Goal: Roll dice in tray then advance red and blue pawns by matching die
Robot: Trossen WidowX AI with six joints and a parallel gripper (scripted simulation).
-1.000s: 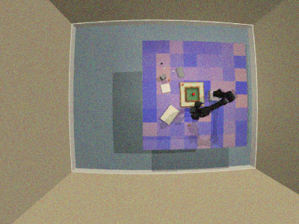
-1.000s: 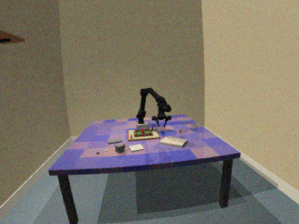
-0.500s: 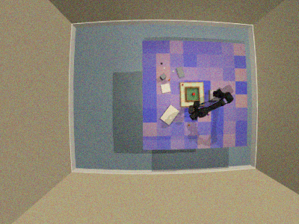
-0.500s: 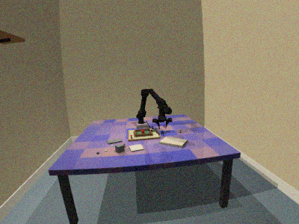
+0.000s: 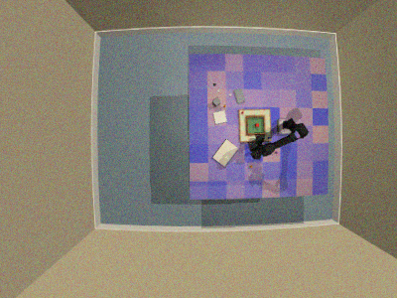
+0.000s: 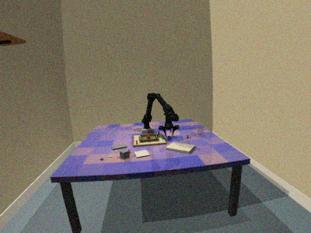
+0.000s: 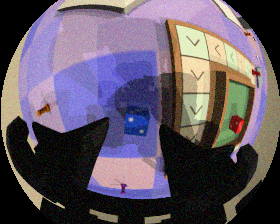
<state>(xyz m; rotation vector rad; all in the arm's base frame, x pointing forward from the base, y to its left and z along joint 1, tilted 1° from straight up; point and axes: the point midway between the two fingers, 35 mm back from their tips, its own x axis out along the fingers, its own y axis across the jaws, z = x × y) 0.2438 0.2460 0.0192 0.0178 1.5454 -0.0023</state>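
Note:
My gripper [image 5: 256, 146] [image 6: 169, 134] [image 7: 134, 125] is open, its fingers parted above and on either side of the blue die [image 6: 169, 138] [image 7: 136, 121]. The blue die lies on the table beside the board [image 5: 241, 130] [image 7: 196, 61]; white pips show, but I cannot tell its number surely. The red die [image 5: 257, 125] [image 6: 148, 136] [image 7: 236, 124] lies in the green tray [image 5: 251, 121] [image 7: 241, 92] in the board's middle; its number is too small to read. The red pawn [image 5: 242, 112] [image 6: 136, 142] [image 7: 256, 73] stands at a board corner. I cannot make out the blue pawn.
An orange-brown piece [image 7: 44, 109] and a purple piece [image 7: 123, 188] stand on the table near the gripper. A cream book [image 5: 224, 152] [image 6: 180, 147], a white pad [image 5: 219, 117] [image 6: 141, 154], a grey slab [image 5: 239, 96] [image 6: 119, 147] and a dark cube [image 5: 216, 101] [image 6: 124, 154] lie around the board.

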